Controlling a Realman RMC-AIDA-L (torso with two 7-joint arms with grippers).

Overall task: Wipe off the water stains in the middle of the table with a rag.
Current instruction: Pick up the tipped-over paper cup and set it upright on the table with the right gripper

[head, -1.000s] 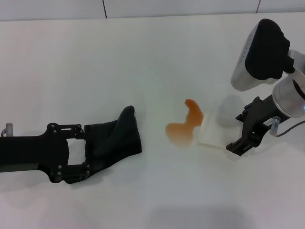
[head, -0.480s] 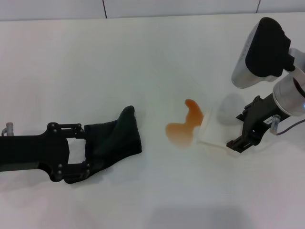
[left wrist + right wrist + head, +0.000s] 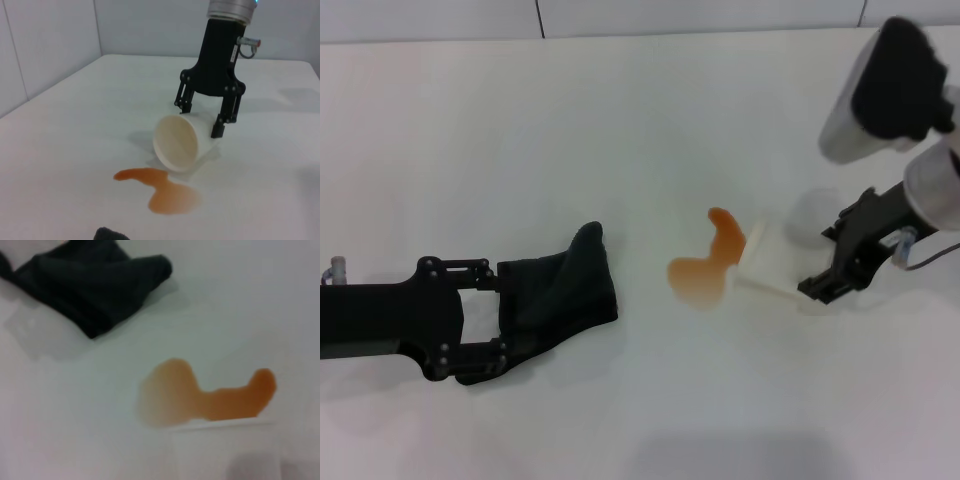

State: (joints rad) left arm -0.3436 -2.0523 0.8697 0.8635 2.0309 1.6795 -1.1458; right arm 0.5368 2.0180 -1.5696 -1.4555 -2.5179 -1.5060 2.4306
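The water stains [image 3: 708, 268] are an orange-brown curved puddle in the middle of the white table [image 3: 620, 120]. They also show in the left wrist view [image 3: 162, 192] and the right wrist view [image 3: 200, 397]. The black rag [image 3: 565, 290] lies left of the puddle, its pointed corner toward the far side; it also shows in the right wrist view [image 3: 90, 285]. My left gripper [image 3: 505, 312] is open, its fingers on either side of the rag's near end. My right gripper [image 3: 817, 275] is shut on a tipped white paper cup [image 3: 765, 262], whose mouth faces the puddle [image 3: 177, 145].
Thin dark seam lines [image 3: 538, 18] run along the table's far edge. The right arm's grey and black body [image 3: 880, 95] hangs over the far right of the table. The cup's rim touches the puddle's right edge.
My right gripper has moved a little to the right and away, taking the cup with it and turning it slightly. The left arm and the rag have not moved.
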